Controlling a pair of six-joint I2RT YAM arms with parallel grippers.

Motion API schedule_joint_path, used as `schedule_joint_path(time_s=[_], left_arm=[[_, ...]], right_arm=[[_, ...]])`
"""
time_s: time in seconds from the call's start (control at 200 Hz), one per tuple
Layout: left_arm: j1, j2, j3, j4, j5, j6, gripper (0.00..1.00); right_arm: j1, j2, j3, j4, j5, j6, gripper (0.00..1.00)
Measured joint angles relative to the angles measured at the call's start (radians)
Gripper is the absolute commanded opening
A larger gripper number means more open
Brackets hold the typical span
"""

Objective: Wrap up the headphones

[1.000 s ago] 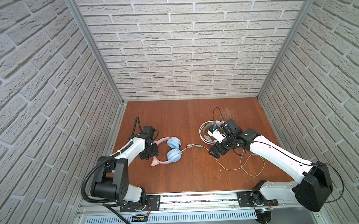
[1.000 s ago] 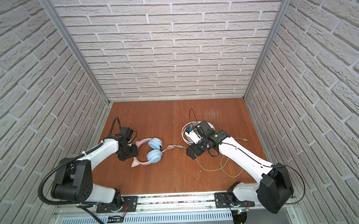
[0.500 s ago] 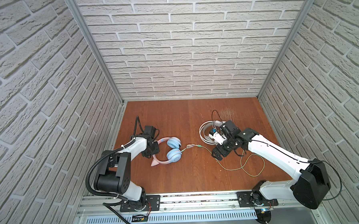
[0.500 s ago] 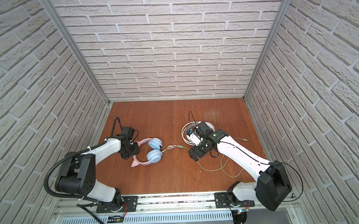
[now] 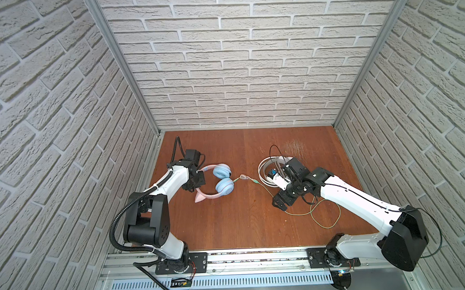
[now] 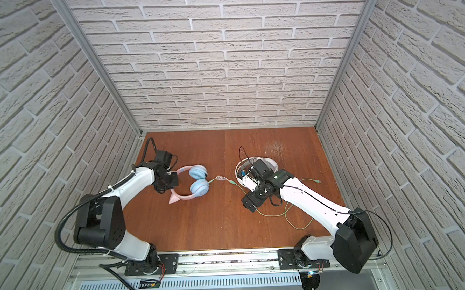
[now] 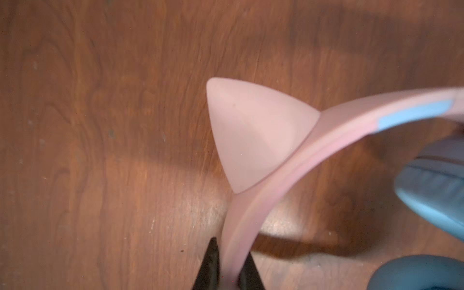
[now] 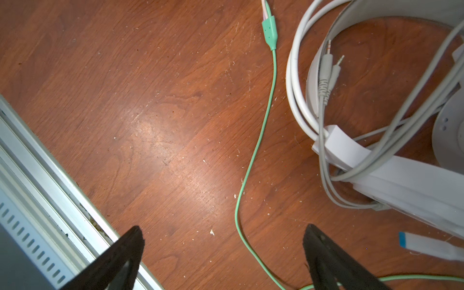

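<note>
Tabletop (image 5: pixel 229 226) of reddish wood carries everything we see, with the metal rail at 6 o'clock and the brick back wall at 12.

The right gripper (image 5: pixel 281 201) sits just past centre toward 4 o'clock. In the wrist view, the right gripper (image 8: pixel 223 227) has its jaws spread wide and holds nothing. The left gripper (image 5: pixel 198 180) is at 9 o'clock. Its wrist view shows the left gripper (image 7: pixel 231 251) with both fingers pressed against the pink band, clamped on it.

The white headphones (image 5: pixel 265 174) lie toward 2 o'clock from centre, just beside the right gripper and partly hidden by the wrist. Their pale cable is looped around the band (image 8: pixel 376 170).

The pink headphones (image 5: pixel 214 196) lie at 9 o'clock. Their two light blue earcups (image 5: pixel 224 186) point toward centre, and one cat ear (image 7: pixel 251 135) stands off the band near the left fingers.

The green cable (image 5: pixel 323 214) runs from the pink headphones across the middle, passes under the right gripper's gap and sprawls in loose loops at 4 o'clock, unwrapped.

We also see a green junction piece (image 8: pixel 270 30) on that cable. Two grey plugs (image 8: pixel 326 65) rest inside the white band.
</note>
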Motion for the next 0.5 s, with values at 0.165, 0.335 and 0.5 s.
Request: schedule_joint_path(time_s=[0.165, 0.335, 0.5], left_arm=[[0.027, -0.018, 0.132, -0.115, 0.043, 0.100, 0.00], [0.042, -0.037, 0.225, -0.234, 0.096, 0.214, 0.00], [0.050, -0.037, 0.282, -0.340, 0.138, 0.312, 0.00]], right_arm=[[0.013, 0.026, -0.003, 0.034, -0.008, 0.020, 0.99], [0.052, 0.059, -0.030, 0.113, -0.014, 0.068, 0.95], [0.074, 0.109, -0.072, 0.185, 0.013, 0.126, 0.88]])
